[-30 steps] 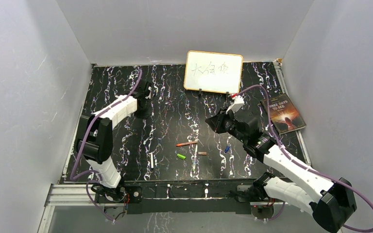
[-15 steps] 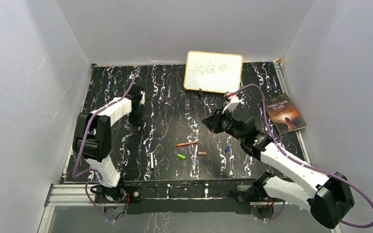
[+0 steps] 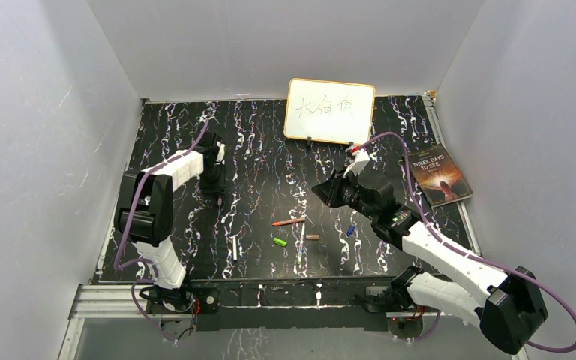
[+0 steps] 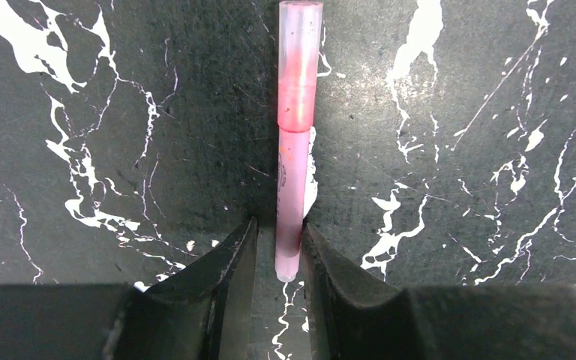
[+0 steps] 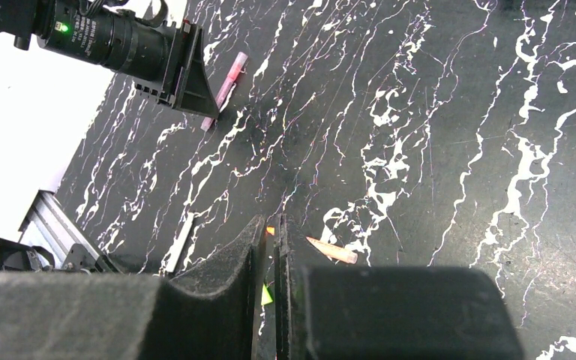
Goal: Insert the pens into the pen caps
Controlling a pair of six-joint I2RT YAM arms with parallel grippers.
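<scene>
Black marbled counter (image 4: 457, 112) holds a pink plastic pen (image 4: 296, 150), likely light, stiff, slick, between loosely spread left jaws; jaws at its near end. Right jaws slightly parted.

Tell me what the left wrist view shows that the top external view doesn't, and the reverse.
Left wrist only: a pink pen lying on the table, its near end between the left gripper's slightly parted jaws, with a gap on one side.

Top external only: the orange-red pen, white pen, green cap, blue cap, whiteboard, book and right arm.

Both: the left gripper and the table.
</scene>
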